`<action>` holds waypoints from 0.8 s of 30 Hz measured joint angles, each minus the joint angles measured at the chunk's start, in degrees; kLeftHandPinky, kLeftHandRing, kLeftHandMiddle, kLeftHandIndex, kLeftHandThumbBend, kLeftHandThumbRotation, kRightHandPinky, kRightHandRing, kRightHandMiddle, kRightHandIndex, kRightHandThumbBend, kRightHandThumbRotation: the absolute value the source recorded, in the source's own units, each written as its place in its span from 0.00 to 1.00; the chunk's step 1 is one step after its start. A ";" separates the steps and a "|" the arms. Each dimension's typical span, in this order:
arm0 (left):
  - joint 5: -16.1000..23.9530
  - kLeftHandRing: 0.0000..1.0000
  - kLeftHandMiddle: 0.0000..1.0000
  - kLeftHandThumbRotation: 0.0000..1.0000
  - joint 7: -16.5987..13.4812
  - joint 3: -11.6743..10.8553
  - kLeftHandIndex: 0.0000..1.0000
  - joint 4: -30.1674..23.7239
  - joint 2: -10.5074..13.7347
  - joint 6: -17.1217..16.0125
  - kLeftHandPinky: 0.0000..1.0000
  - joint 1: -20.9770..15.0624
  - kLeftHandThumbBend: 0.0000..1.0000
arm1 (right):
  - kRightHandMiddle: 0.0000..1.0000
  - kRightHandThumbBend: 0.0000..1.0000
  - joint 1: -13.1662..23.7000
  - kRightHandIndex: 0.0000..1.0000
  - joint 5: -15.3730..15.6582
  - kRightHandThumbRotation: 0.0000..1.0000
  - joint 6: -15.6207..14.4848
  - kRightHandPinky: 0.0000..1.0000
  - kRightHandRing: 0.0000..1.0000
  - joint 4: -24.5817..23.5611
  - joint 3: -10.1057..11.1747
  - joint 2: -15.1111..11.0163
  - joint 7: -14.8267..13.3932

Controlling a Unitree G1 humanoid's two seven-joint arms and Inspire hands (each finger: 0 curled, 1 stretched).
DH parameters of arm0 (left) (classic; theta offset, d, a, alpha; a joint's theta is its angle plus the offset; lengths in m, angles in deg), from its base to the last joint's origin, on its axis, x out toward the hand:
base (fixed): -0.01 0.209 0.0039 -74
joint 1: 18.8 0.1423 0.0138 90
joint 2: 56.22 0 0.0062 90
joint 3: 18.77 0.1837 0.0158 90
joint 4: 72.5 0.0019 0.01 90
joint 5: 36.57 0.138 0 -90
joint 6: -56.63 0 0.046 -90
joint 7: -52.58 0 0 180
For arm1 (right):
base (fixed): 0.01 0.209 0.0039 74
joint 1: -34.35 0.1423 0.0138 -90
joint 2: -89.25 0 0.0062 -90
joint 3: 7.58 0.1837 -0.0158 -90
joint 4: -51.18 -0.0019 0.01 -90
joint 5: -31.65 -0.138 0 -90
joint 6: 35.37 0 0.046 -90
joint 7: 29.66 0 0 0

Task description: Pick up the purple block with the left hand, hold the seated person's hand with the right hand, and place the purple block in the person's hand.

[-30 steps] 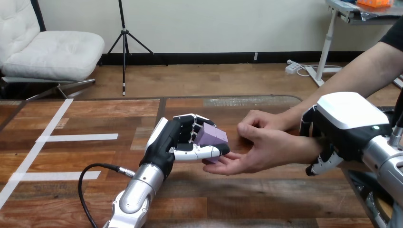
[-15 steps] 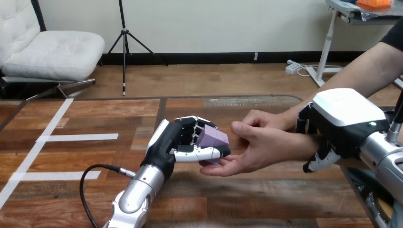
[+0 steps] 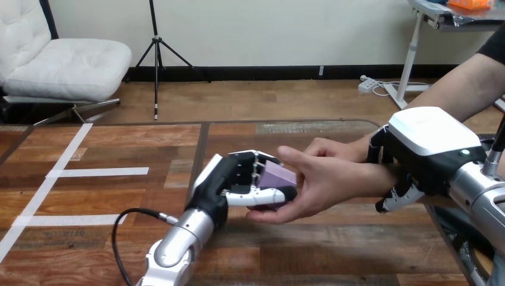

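Observation:
My left hand (image 3: 233, 179) reaches in from the lower left, its fingers and thumb curled round the purple block (image 3: 279, 176). The block rests in the palm of the person's hand (image 3: 324, 186), which lies open toward me just above the table, fingers under the block and thumb raised clear of its top. Both my left hand and the person's hand touch the block. At the right, my right hand (image 3: 430, 149) wraps the person's wrist, with the fingers (image 3: 394, 200) curled beneath it and the white back shell on top.
The wooden table (image 3: 333, 250) carries white tape strips (image 3: 98, 172) at the left. A black cable (image 3: 128, 215) loops beside my left forearm. The person's forearm runs off toward the upper right. The table's right edge lies under my right arm.
My left hand has pushed the block rightward, deeper into the person's palm. The person's thumb has moved toward the block. My right hand has barely shifted.

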 measured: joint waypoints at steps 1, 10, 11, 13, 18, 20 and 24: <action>-0.12 0.39 0.46 0.12 0.28 0.01 0.49 -0.13 -0.17 0.10 0.33 0.01 0.87 | 0.52 0.75 0.08 0.52 0.00 0.00 0.00 0.39 0.46 0.00 0.00 0.00 0.02; -1.50 0.39 0.46 0.13 2.17 0.09 0.48 -2.55 -1.65 0.38 0.33 0.25 0.88 | 0.53 0.76 0.65 0.53 0.01 0.00 -0.02 0.40 0.48 -0.03 0.00 0.00 0.23; -1.64 0.39 0.46 0.13 2.37 0.09 0.48 -2.78 -1.77 0.38 0.33 0.26 0.88 | 0.53 0.76 0.71 0.53 0.01 0.00 -0.02 0.41 0.48 -0.03 0.00 0.00 0.24; -1.83 0.39 0.46 0.13 2.69 0.12 0.48 -3.45 -1.94 0.45 0.33 0.35 0.88 | 0.53 0.76 0.87 0.53 0.01 0.00 -0.02 0.41 0.48 -0.03 0.00 0.00 0.24; -2.41 0.39 0.46 0.15 3.07 0.11 0.48 -5.31 -2.00 0.85 0.34 0.86 0.88 | 0.53 0.76 1.33 0.53 0.01 0.00 -0.01 0.40 0.48 -0.03 0.05 0.00 0.24; -2.54 0.40 0.46 0.15 3.14 0.12 0.48 -6.16 -2.00 1.16 0.34 1.12 0.88 | 0.53 0.76 1.47 0.53 0.01 0.00 0.03 0.40 0.47 -0.03 0.08 0.00 0.24; -2.89 0.40 0.46 0.15 3.37 0.23 0.49 -8.10 -2.06 2.16 0.35 1.73 0.88 | 0.53 0.76 1.72 0.53 0.01 0.00 0.05 0.40 0.47 -0.03 0.15 0.00 0.24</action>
